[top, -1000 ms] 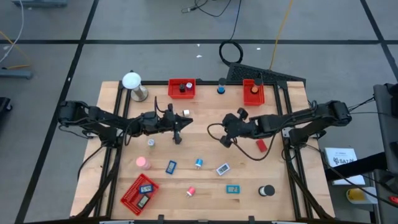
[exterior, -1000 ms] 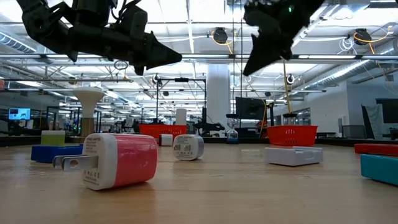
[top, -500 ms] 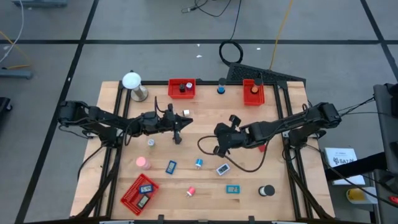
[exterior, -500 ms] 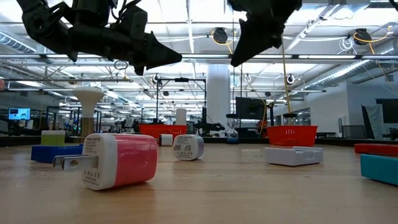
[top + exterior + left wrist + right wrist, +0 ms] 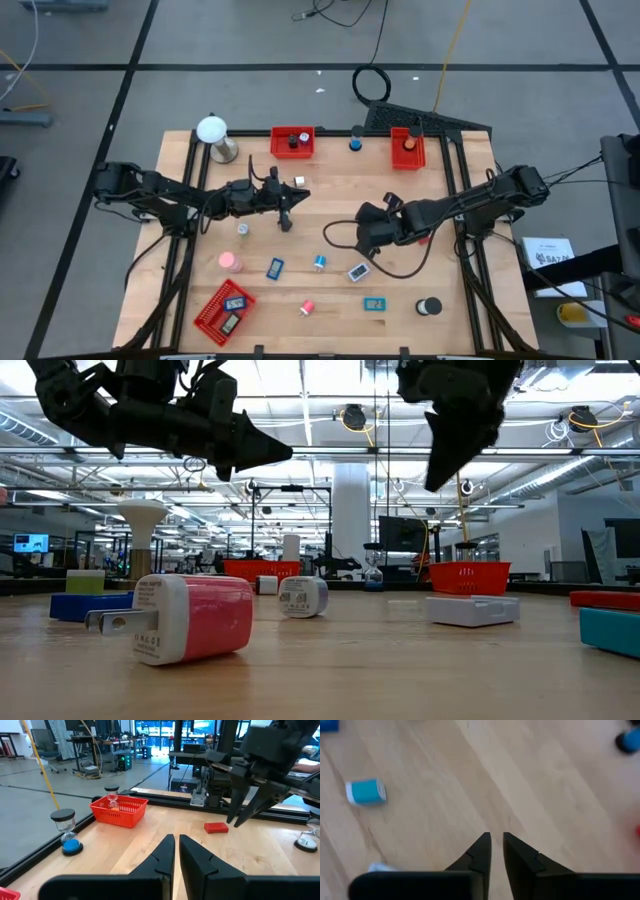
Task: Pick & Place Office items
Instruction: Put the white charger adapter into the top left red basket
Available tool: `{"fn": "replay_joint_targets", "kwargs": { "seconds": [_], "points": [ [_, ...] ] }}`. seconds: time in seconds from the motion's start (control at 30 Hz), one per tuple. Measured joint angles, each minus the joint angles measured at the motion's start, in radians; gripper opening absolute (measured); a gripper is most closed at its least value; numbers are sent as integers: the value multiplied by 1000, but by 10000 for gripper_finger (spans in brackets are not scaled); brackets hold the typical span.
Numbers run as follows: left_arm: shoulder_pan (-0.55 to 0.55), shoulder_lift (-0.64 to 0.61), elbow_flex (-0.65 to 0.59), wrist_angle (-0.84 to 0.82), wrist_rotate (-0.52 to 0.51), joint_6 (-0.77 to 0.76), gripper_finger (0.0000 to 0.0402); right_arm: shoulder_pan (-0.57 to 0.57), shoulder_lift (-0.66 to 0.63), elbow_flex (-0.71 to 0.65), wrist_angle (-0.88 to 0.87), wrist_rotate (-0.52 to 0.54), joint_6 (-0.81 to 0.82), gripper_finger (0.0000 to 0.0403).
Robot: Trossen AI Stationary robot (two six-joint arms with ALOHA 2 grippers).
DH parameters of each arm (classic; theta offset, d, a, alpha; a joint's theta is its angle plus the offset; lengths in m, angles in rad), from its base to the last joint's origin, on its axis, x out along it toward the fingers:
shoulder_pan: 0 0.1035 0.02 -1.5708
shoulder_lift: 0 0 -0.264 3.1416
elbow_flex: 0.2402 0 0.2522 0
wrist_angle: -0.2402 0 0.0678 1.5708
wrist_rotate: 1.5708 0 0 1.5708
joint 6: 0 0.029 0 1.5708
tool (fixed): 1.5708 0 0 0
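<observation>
The right claw (image 5: 366, 235) hangs above the middle of the bench (image 5: 330, 200), its fingers drawn narrow with only a thin gap between them and nothing held. The relation that matters is to the white-and-blue item (image 5: 358, 271) lying flat on the wood just beside and toward the front edge from the claw tip; its long axis runs on a slant across the bench. A small blue roll (image 5: 319, 263) sits a little farther off to the left arm's side, and shows in the right wrist view as a blue cylinder (image 5: 365, 791) on its side. The right arm is plainly the nearer one to both: it reaches in from the right edge, stretched low and long, wrist turned so the camera looks almost straight down on the boards. A red flat piece (image 5: 420, 233) lies beside that arm's forearm, partly hidden. The left claw (image 5: 288, 207) waits over the back-left part of the bench, well apart from these items, its fingers also nearly closed and empty. In my judgement the next move calls for the right claw to open, shift a short way frontward and turn to meet the item across its short side.
</observation>
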State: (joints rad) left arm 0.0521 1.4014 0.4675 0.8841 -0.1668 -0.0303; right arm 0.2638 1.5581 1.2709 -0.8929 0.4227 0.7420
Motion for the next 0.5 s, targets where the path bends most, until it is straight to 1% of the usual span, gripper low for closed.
{"fn": "replay_joint_targets", "kwargs": {
  "seconds": [0.17, 0.23, 0.33, 0.5],
  "points": [
    [0, 0, 0, 0, 0, 0, 26, 0, 0, 0, -212, -126, 145, 113],
    [0, 0, 0, 0, 0, 0, 26, 0, 0, 0, -272, -154, 179, 138],
    [0, 0, 0, 0, 0, 0, 26, 0, 0, -6, -282, -161, 176, 172],
    [0, 0, 0, 0, 0, 0, 26, -8, 0, -39, -199, -166, 73, 218]
  ]
}}
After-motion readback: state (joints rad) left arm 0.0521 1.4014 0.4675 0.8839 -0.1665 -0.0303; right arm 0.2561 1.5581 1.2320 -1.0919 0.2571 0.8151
